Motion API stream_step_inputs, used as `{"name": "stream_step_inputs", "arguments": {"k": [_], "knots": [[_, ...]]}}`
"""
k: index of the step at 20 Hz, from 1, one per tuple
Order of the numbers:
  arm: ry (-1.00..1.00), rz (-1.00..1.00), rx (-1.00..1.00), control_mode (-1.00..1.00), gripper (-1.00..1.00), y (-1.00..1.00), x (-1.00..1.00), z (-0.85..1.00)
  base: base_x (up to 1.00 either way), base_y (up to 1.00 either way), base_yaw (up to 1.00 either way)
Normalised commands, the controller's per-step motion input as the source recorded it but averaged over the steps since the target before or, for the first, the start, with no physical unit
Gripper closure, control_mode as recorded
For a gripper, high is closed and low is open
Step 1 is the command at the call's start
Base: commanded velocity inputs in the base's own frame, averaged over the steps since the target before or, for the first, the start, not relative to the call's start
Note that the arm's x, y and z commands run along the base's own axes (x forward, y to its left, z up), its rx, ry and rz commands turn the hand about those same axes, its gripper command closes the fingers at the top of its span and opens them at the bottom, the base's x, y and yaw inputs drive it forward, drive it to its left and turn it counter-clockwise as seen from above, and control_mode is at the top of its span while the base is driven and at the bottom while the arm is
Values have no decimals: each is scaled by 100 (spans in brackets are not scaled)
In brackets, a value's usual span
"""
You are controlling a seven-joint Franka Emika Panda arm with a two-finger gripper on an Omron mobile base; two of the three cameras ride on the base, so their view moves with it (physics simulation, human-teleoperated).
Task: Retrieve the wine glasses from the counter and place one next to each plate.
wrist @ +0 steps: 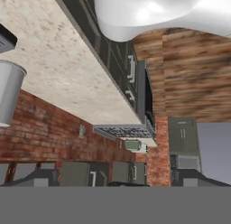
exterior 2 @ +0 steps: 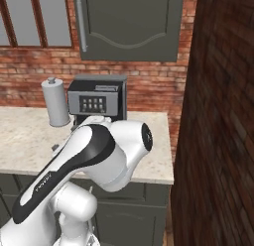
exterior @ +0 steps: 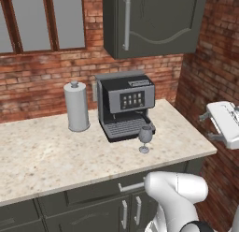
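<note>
One wine glass [exterior: 145, 140], grey and smoky with a round foot, stands upright on the beige speckled counter [exterior: 46, 156] just in front of the coffee machine's drip tray. My gripper [exterior: 208, 126] hangs at the right edge of the left base view, out in front of the counter near its right end. It is well to the right of the glass, open, with nothing between its fingers. In the right base view my own arm covers the spot where the glass stands. The rolled hand view looks along the counter [wrist: 58, 69] and the cabinet fronts. The plates are out of view.
A black and silver coffee machine [exterior: 125, 105] stands at the back of the counter, with a tall grey canister [exterior: 77, 107] with a knob to its left. A dark wall cabinet [exterior: 149, 20] hangs overhead. A brick wall [exterior: 210, 72] closes the counter's right end.
</note>
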Motion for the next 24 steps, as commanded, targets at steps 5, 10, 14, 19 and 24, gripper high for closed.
{"name": "stream_step_inputs", "arguments": {"k": [5,10,14,19,24], "knots": [[0,0,0,-100,-100,0,1,-22,-2,0,0],[1,0,0,-100,-100,0,0,-68,0,0,0],[0,0,-1,-100,-100,-1,8,-47,0,0,0],[-1,0,0,-100,-100,-23,32,-44,0,0,0],[0,0,1,-100,-100,-17,66,-48,0,0,0]]}}
